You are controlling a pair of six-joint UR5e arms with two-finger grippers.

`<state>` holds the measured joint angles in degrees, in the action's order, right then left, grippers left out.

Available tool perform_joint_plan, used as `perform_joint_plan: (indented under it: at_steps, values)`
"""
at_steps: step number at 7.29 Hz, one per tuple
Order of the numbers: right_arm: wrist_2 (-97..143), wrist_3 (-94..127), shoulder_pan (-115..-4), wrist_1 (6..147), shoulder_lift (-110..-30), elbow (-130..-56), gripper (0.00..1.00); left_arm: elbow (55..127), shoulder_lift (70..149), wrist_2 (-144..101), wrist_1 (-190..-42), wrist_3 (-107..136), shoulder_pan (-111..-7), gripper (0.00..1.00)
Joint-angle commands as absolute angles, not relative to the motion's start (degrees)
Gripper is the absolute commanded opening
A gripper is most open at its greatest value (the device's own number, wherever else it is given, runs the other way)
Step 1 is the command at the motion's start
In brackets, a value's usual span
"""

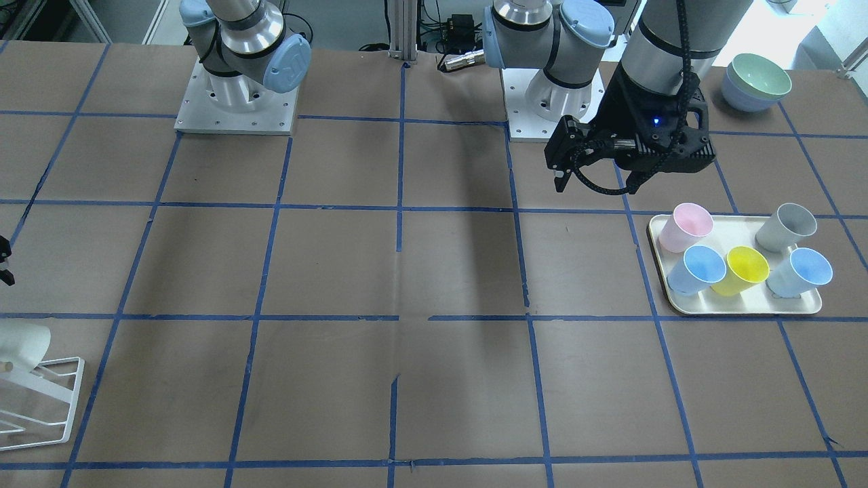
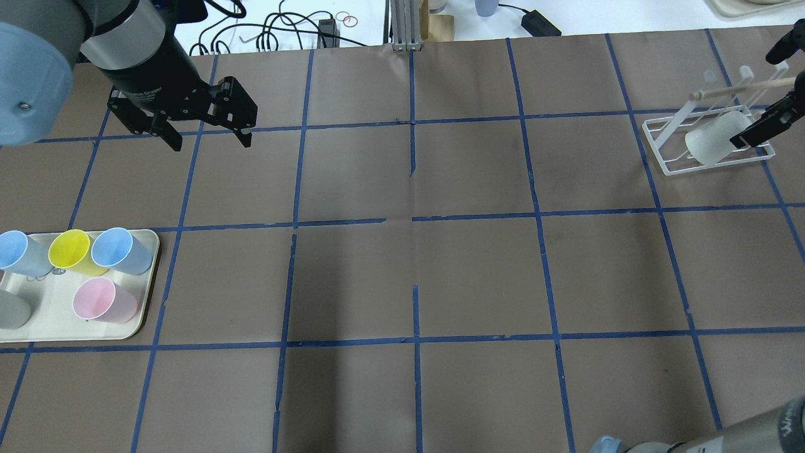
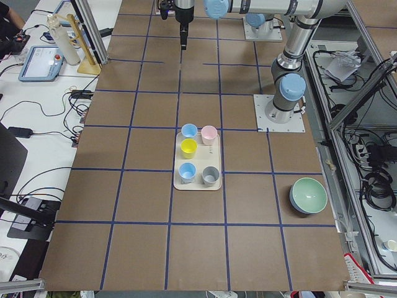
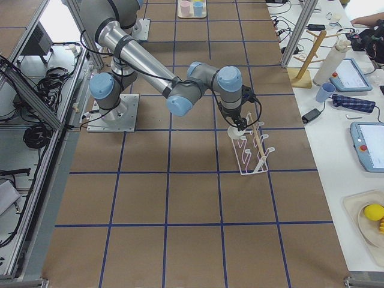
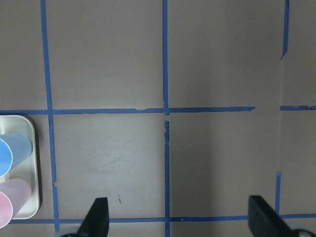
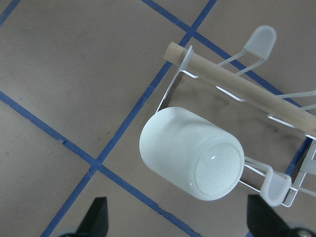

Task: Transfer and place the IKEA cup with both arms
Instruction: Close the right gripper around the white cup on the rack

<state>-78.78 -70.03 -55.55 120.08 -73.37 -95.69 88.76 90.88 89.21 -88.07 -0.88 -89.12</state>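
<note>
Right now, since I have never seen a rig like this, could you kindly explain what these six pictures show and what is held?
These are two jointed robot arms bolted to a taped table, each ending in a two-finger gripper. Four pictures come from fixed cameras: one facing the robot, one behind and above it, one at each table end. The last two come from cameras on the wrists. On the table sit a tray with five coloured cups, stacked bowls and a white wire rack. The white IKEA cup hangs tilted on the rack. The right gripper hovers beside it, open. The left gripper is open over bare table near the tray. Nothing is held.
</note>
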Motion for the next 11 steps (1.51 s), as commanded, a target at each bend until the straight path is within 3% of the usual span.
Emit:
perform_joint_plan:
  at_steps: [1, 9, 10, 11]
  values:
    - [-78.8, -70.0, -55.5, 120.9, -71.4, -95.1, 1.0, 88.8, 90.9, 89.2, -88.1, -0.9, -89.1, 1.0]
    - [-78.6, -68.6, -56.0, 120.5, -67.0, -93.1, 1.0, 88.8, 90.9, 89.3, -88.1, -0.9, -89.1, 1.0]
    - [-78.6, -67.7, -56.0, 120.5, -67.1, -93.1, 0.97, 88.8, 90.9, 89.3, -88.1, -0.9, -89.1, 1.0]
    - [-78.6, -67.7, -56.1, 120.4, -67.1, -93.0, 0.77, 88.8, 90.9, 89.3, -88.1, -0.9, -89.0, 1.0]
